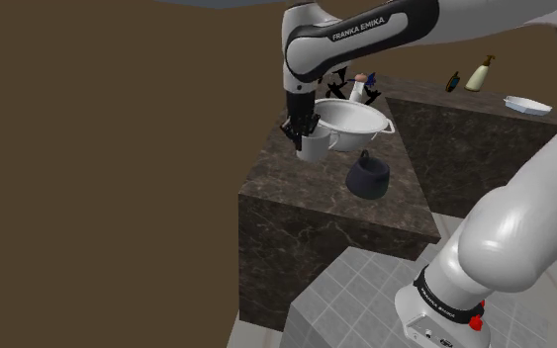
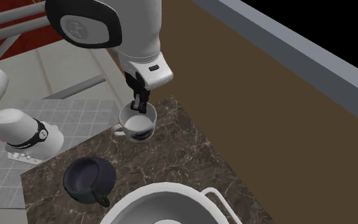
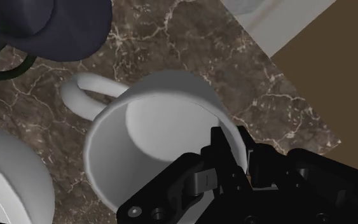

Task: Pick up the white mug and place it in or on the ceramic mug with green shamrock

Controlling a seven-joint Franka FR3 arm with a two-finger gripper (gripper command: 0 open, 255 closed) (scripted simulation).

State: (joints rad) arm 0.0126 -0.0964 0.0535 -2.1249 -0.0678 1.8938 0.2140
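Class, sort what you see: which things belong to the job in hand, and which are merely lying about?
Job: gripper, white mug clasped at its rim, dark mug.
Lying about: big white bowl, cream bottle, white dish.

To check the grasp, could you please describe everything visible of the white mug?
The white mug is plain, smooth and empty, with a loop handle pointing toward the dark mug. It sits mouth up over the dark marbled counter, near its edge. The black gripper clasps its rim opposite the handle, one finger inside. Whether its base touches the counter is unclear.
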